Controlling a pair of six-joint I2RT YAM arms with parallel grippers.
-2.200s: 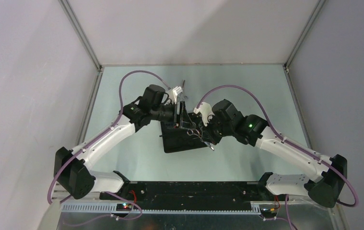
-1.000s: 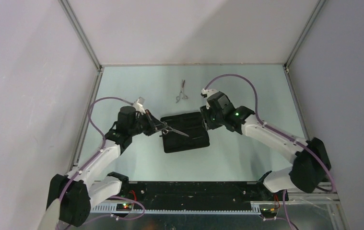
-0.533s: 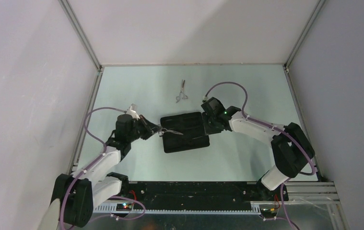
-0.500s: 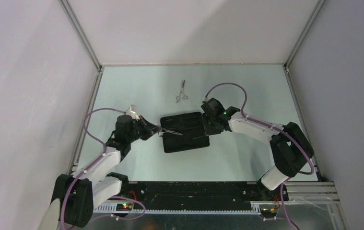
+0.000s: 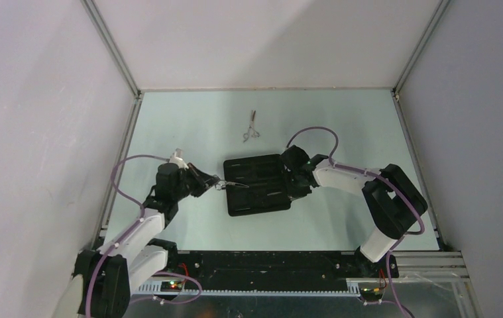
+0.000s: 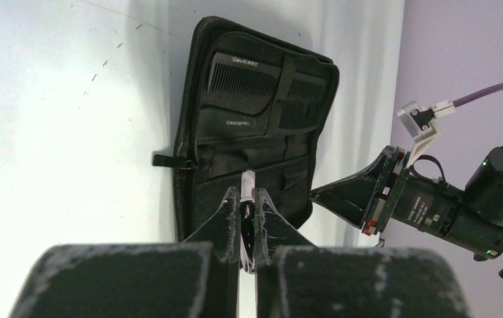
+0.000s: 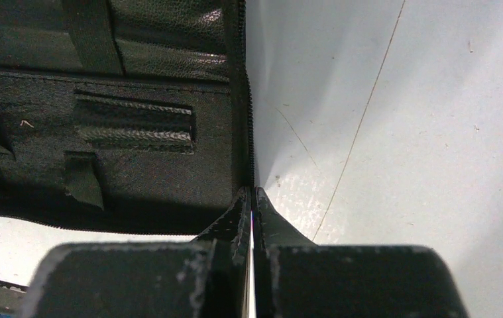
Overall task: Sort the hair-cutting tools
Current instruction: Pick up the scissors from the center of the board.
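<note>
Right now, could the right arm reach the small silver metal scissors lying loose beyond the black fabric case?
Probably yes: the small silver metal scissors lie alone on the table, nothing between them and the right fingers, which are shut beside the black fabric case and must open first.

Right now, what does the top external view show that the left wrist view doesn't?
Only top external: loose scissors lying on the table beyond the case. Only left wrist: a comb tucked in the case's pocket. Both: the open case, the left gripper shut on the other scissors, the right gripper at the case's edge.
</note>
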